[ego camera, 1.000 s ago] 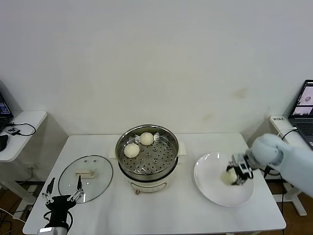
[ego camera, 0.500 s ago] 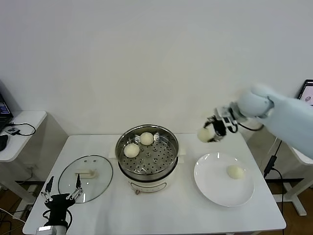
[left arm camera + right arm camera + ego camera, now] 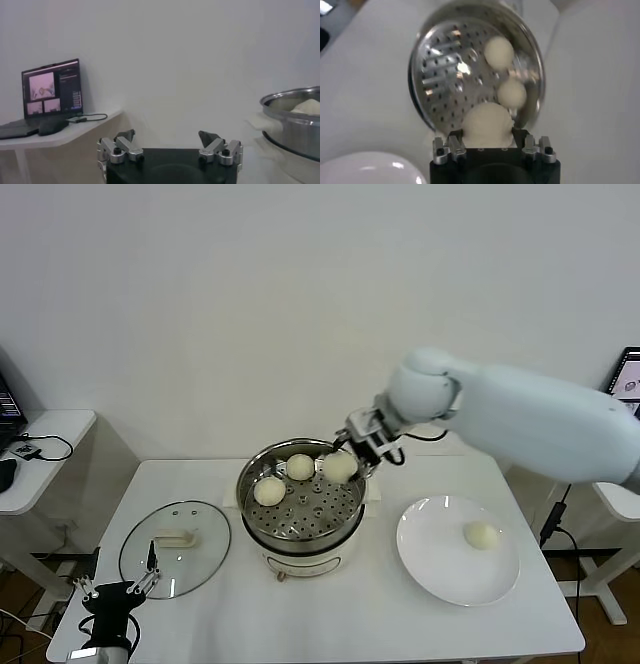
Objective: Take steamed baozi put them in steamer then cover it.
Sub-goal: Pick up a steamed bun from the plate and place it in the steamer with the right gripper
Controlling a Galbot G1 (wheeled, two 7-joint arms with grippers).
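Your right gripper (image 3: 352,454) has its fingers clenched on a baozi (image 3: 339,467), hovering over the steamer (image 3: 300,496) at its right rim, bare tray directly below. Your left gripper (image 3: 112,591), fingers released, sits parked near the cover (image 3: 175,549) on the table (image 3: 330,614).

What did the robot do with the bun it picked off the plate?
The right gripper, shut on a baozi, carried it from the plate to over the steamer. Two buns inside, one on the plate, the lid and the left gripper stayed put.
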